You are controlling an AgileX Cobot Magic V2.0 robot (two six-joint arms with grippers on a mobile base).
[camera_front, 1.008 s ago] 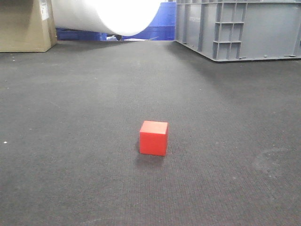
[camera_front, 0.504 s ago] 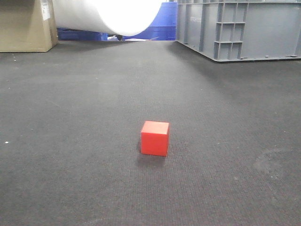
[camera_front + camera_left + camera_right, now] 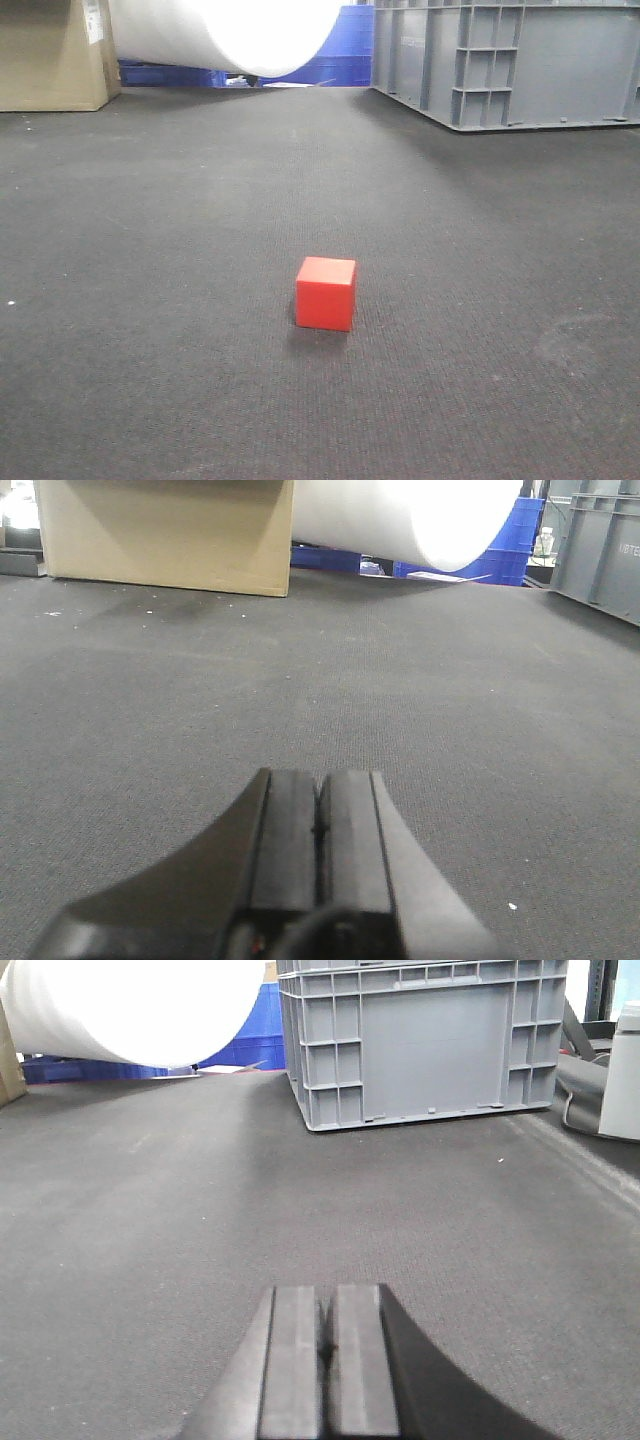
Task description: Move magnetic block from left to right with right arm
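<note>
magnetic block (image 3: 325, 293) barely shifted; outside right pincer (image 3: 326, 1345) view.

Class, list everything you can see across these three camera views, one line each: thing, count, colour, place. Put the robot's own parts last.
magnetic block: one, bright red, on the mat, centre of the front view, untouched
mat: one, dark grey, covering the floor
crate: one, grey, back right
cardboard box: one, tan, back left
foam roll: one, white, back centre
bins: blue, behind the roll, count unclear
left tool: one, black, jaws shut, empty, low over the mat
right tool: one, black, jaws shut, empty, low over the mat
</note>
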